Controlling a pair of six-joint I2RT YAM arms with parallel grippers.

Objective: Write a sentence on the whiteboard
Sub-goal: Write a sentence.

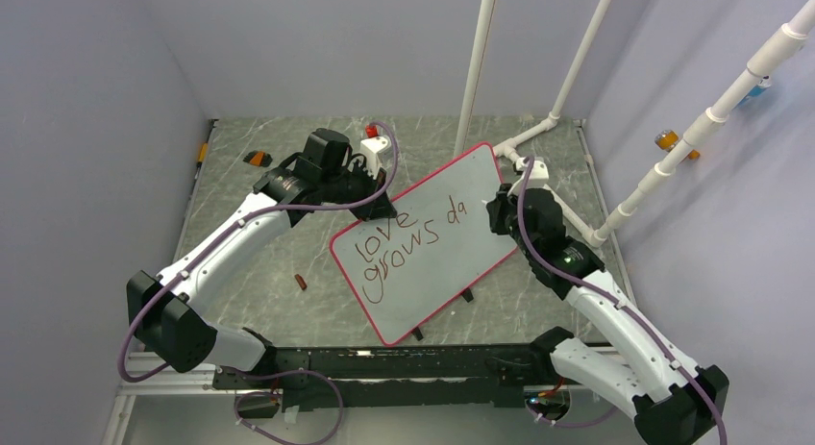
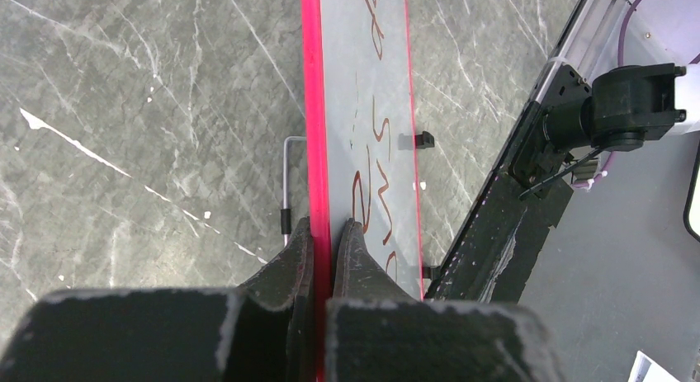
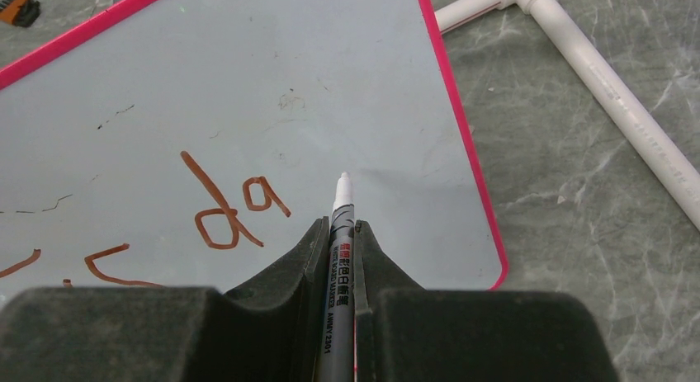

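Observation:
The whiteboard [image 1: 432,262] with its red-pink frame lies tilted on the table, turned diagonally. The sentence [image 1: 399,243] in dark red cursive reads "love" over "grows", then "da" [image 3: 235,210]. My left gripper [image 1: 381,209] [image 2: 323,227] is shut on the board's far-left frame edge [image 2: 312,110], one finger on each face. My right gripper [image 1: 500,214] [image 3: 340,225] is shut on a grey marker [image 3: 342,213]. Its white tip points at the board just right of the "a". I cannot tell whether the tip touches the surface [image 3: 248,85].
White PVC pipes [image 1: 577,61] [image 3: 611,85] rise behind and right of the board. A small red cap [image 1: 301,283] lies left of the board, and an orange-black object [image 1: 257,159] sits at the far left. Two black clips [image 1: 466,295] stick out from the board's near edge. A bent metal rod [image 2: 286,184] lies beside the frame.

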